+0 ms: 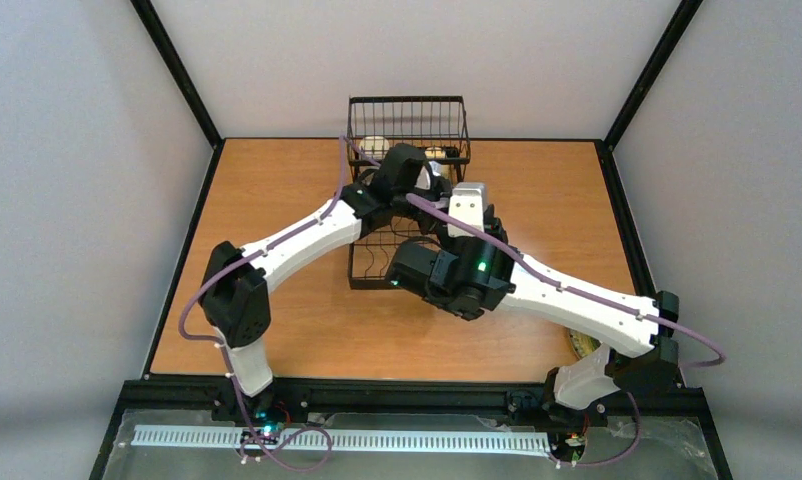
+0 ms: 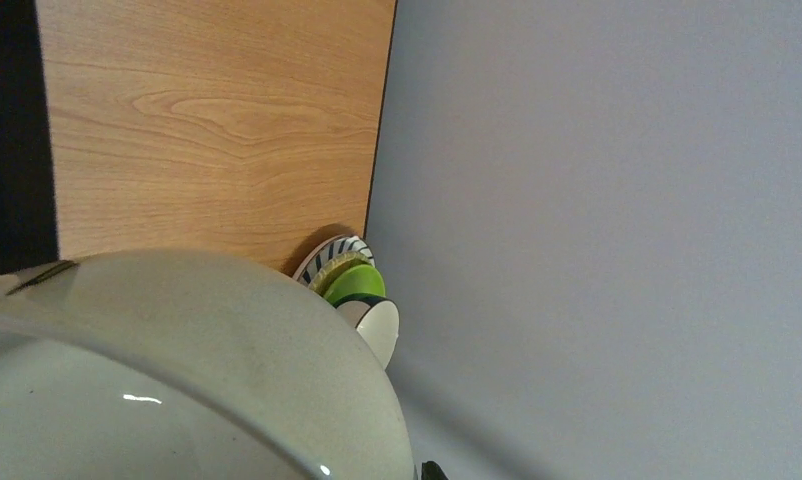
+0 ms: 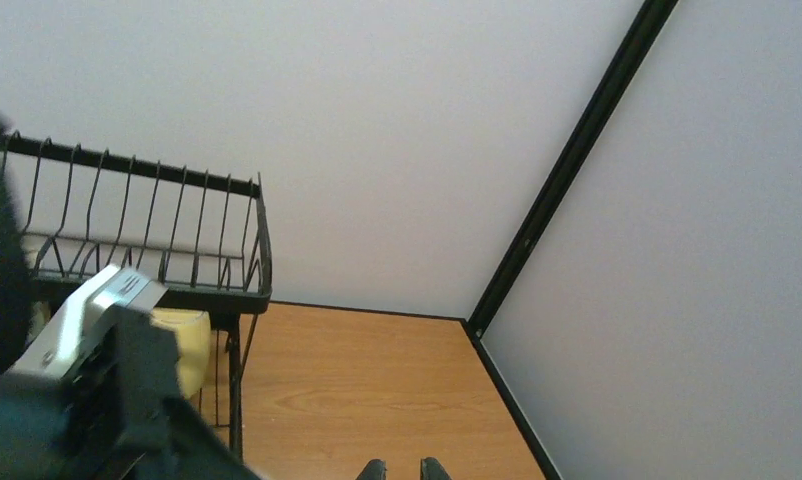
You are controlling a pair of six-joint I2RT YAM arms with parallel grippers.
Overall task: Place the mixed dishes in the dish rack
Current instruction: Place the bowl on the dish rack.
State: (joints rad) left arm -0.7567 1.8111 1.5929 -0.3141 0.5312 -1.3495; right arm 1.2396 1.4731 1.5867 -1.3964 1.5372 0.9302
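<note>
Seemingly pinching a white dish, the left gripper hangs over the dish rack by the table's far edge to load it, the empty right gripper slightly open alongside.

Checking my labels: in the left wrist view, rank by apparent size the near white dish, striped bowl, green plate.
White dish: largest, though nearness inflates it.
Green plate and striped bowl: slivers, too alike to rank.

My left arm reaches far toward centre, left gripper pinching the white bowl; my right arm angles inward, right gripper fingertips nearly together.
</note>
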